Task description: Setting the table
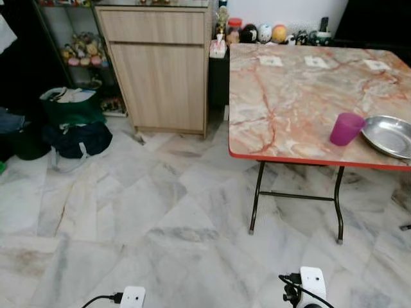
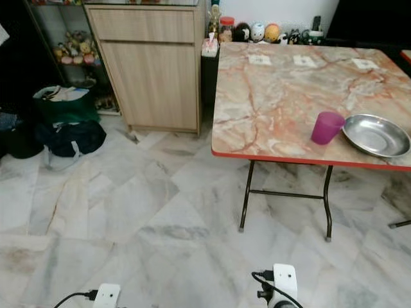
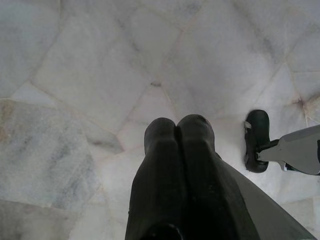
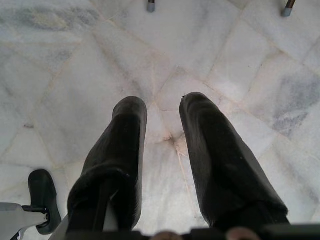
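Bags [image 1: 72, 125]: dark green and navy, on the floor at far left, in front of a glass shelf of small figures.
Cabinet [image 1: 157, 67]: light wood, against the far wall, between the bags and the table.
Table [image 1: 289, 96]: marble-patterned top with a red edge, on black folding legs, at right.
Cup [image 1: 347, 128]: purple, upright, near the table's near edge; just left of the plate, whether touching cannot be told.
Plate [image 1: 388, 135]: shallow, silver, near the middle of the table's near edge.
Far edge of table: three small white cards on the top, with jars and ornaments on a ledge behind.
Head views: cabinet, table and tableware; both arms low at the near edge, well short of the table.
Left gripper [image 3: 177, 131]: wrist view, pointing down at the pale marble floor [image 3: 100, 65]; fingers pressed together, holding nothing; the robot's dark foot [image 3: 257, 141] beside it.
Right gripper [image 4: 162, 112]: wrist view, pointing down at the floor; fingers apart with floor visible between them, holding nothing; two table leg tips [image 4: 150, 6] beyond.
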Robot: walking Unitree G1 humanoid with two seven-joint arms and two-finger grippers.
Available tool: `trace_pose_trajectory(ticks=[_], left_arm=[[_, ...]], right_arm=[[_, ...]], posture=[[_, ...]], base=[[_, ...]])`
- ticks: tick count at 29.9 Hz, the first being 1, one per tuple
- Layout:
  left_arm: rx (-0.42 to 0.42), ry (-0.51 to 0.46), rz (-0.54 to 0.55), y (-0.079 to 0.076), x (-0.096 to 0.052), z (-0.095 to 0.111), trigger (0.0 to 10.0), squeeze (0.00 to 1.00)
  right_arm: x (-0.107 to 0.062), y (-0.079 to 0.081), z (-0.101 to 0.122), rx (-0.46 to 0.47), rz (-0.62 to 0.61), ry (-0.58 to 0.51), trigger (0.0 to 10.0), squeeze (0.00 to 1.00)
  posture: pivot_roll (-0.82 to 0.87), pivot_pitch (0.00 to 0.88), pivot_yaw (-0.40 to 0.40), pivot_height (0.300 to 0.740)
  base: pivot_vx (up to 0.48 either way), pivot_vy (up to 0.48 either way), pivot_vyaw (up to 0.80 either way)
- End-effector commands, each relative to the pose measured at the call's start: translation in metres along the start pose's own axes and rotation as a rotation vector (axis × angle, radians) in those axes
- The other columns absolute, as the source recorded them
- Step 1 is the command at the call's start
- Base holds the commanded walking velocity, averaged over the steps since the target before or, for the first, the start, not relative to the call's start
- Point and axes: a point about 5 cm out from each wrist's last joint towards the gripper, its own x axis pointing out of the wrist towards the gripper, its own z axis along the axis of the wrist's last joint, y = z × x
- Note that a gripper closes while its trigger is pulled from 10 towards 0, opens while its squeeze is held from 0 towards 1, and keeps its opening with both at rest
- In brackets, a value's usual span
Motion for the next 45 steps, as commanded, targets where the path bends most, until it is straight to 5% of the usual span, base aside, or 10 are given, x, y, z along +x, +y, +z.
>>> trace_pose_trajectory(ticks=[1,28,45], left_arm=[[-0.013,0.009,0.102,0.043,0.001,0.024,10.0,0.00],[-0.031,0.041,0.097,0.042,-0.001,0.011,10.0,0.00],[-0.063,0.033,0.095,0.036,0.001,0.016,10.0,0.00]], right_arm=[[0.003,-0.004,0.003,0.237,-0.068,0.057,10.0,0.00],[0.001,-0.005,-0.002,0.231,-0.069,0.075,10.0,0.00],[-0.007,-0.029,-0.021,0.240,-0.105,0.109,10.0,0.00]], posture=[[0.10,0.000,0.004,0.740],[0.10,0.000,-0.002,0.740],[0.09,0.000,-0.025,0.740]], base=[[0.000,-0.480,0.00],[0.000,-0.373,0.00],[0.000,-0.254,0.00]])
